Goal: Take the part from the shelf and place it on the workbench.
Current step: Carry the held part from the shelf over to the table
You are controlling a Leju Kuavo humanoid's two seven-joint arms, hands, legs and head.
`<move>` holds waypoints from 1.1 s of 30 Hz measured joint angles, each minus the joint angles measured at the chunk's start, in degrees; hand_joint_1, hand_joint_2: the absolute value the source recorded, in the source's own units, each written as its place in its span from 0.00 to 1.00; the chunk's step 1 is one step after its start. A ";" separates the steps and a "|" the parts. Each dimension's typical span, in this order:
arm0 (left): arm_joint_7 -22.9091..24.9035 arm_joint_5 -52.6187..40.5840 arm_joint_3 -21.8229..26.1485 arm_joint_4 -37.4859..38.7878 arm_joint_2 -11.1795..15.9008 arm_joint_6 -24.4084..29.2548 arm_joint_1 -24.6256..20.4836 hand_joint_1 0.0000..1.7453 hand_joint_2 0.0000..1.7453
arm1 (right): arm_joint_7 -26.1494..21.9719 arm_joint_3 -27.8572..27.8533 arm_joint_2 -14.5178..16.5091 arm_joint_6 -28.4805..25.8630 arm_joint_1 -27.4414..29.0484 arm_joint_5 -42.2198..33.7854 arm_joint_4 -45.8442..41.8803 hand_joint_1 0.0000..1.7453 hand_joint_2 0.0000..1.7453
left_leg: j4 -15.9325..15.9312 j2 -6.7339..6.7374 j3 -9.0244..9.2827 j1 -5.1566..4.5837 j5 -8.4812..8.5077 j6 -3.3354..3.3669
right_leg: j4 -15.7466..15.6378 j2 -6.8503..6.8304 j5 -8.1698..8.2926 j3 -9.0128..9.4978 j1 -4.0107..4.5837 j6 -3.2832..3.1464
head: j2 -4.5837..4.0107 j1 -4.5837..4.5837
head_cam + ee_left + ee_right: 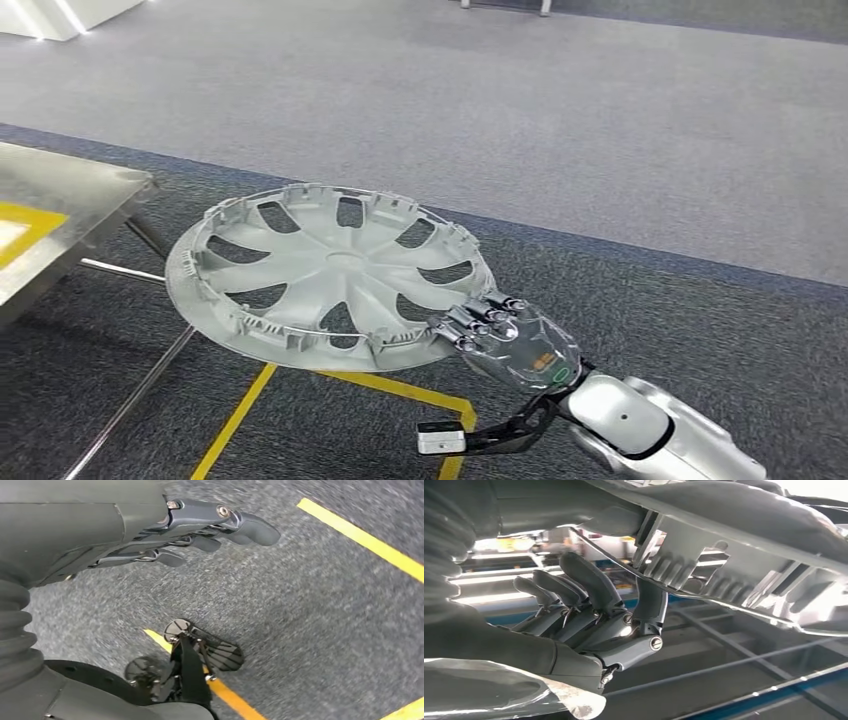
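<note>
While the right hand (pixel 505 335) grips its rim, the wheel cover (pixel 330 275) hangs flat above dark carpet.
Beside it, close by, stands the metal workbench (pixel 60 215); the left hand (pixel 200 530) holds nothing, fingers extended.

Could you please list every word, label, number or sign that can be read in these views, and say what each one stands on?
No readable text in any view.
Right hand: small orange and green marks on its back, too small to read.
Wheel cover: no lettering visible.
Floor: yellow tape lines, no characters.
Left hand: no label visible.
</note>
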 joint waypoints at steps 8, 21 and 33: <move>0.36 -0.22 0.02 -0.95 -0.60 -0.10 0.35 0.00 1.00 | -0.26 0.97 0.43 1.44 -1.72 -0.55 0.39 1.00 1.00 | 3.66 0.18 -2.49 0.23 -2.05 -2.27 | -8.75 0.26 2.23 4.82 -0.27 -1.10 | 0.00 -0.47; 0.15 -4.24 -0.85 -1.76 -0.82 -0.45 0.70 0.00 1.00 | 0.09 1.92 1.55 1.46 -2.50 -0.62 0.63 1.00 1.00 | 0.09 8.33 -0.82 0.06 0.09 -1.54 | -8.88 -8.99 -0.37 7.52 0.59 0.61 | 0.00 -0.68; 1.04 -6.03 -1.40 -2.48 -1.01 0.08 0.59 0.00 1.00 | 0.25 3.02 1.97 1.26 -3.03 -0.49 0.77 1.00 1.00 | 0.37 -1.19 -0.85 0.57 0.10 -0.89 | -6.96 3.07 1.85 3.59 -0.17 0.39 | 0.00 -0.11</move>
